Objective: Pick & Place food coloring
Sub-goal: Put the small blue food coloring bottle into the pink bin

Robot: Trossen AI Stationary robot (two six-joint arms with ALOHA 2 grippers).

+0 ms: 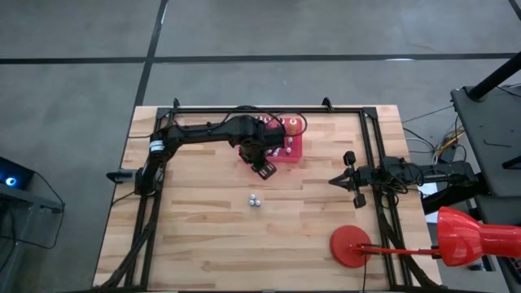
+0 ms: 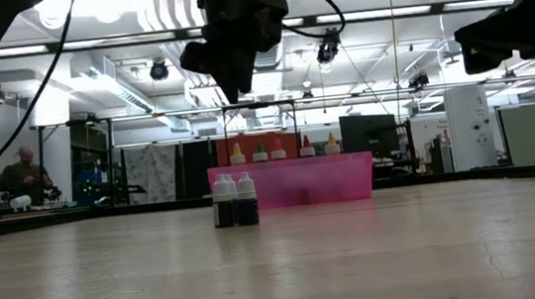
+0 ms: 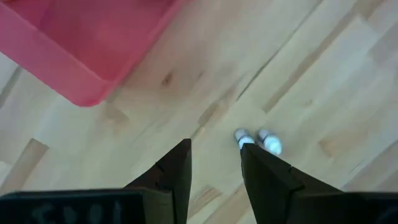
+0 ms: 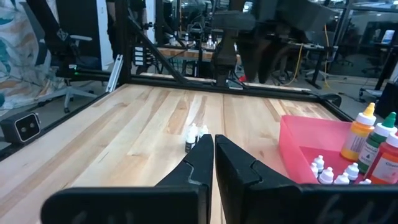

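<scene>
Food coloring bottles (image 1: 256, 201): three small white-capped ones stand touching on the bare bench (image 1: 203, 236), well apart from the pink tray (image 1: 295, 152), on its near side. More sit in that tray, five taller ones in a row; no label reads clearly. My left tool (image 1: 264, 169) hangs just off the tray's near edge, fingers spread, empty. My right tool (image 1: 343, 181) waits beyond the tray's right, fingers pressed together.

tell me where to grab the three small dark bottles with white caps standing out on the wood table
Take one small dark bottle at a time, across its body below the white cap, from straight above. All three stand upright and touch, so close the fingers on the free sides. The left gripper hangs open nearby.
</scene>
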